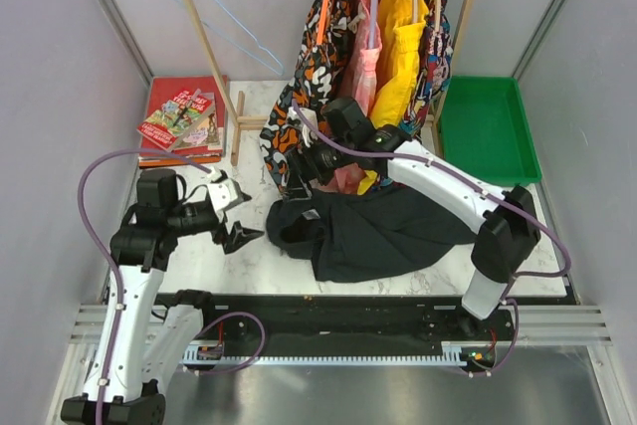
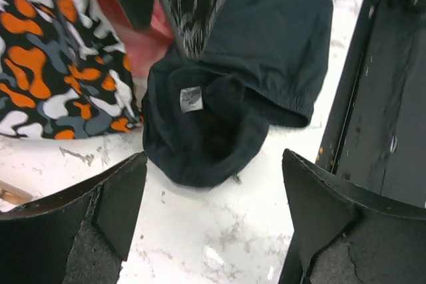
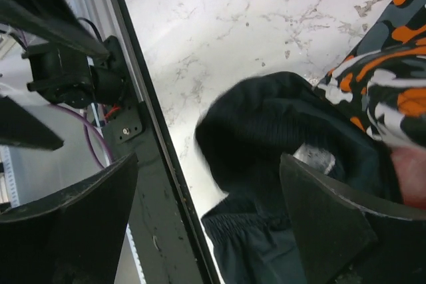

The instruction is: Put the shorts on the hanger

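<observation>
The black shorts [image 1: 373, 231] lie crumpled on the marble table in front of the hanging clothes, waistband end to the left. The left wrist view shows their waistband opening and small label [image 2: 191, 98]. The pale-blue wire hanger [image 1: 221, 15] hangs bare at the back left, beside a wooden pole. My left gripper [image 1: 237, 214] stands open just left of the shorts, over bare marble [image 2: 213, 221]. My right gripper [image 1: 307, 161] hovers open above the waistband end; in its wrist view the shorts [image 3: 266, 131] lie below the spread jaws [image 3: 210, 211], untouched.
An orange-black-white patterned garment [image 1: 317, 57], a pink one [image 1: 364, 47] and a yellow one [image 1: 400, 42] hang at the back centre. Red books [image 1: 184, 118] lie back left, a green tray [image 1: 488, 126] back right. A black rail [image 1: 348, 303] edges the table's near side.
</observation>
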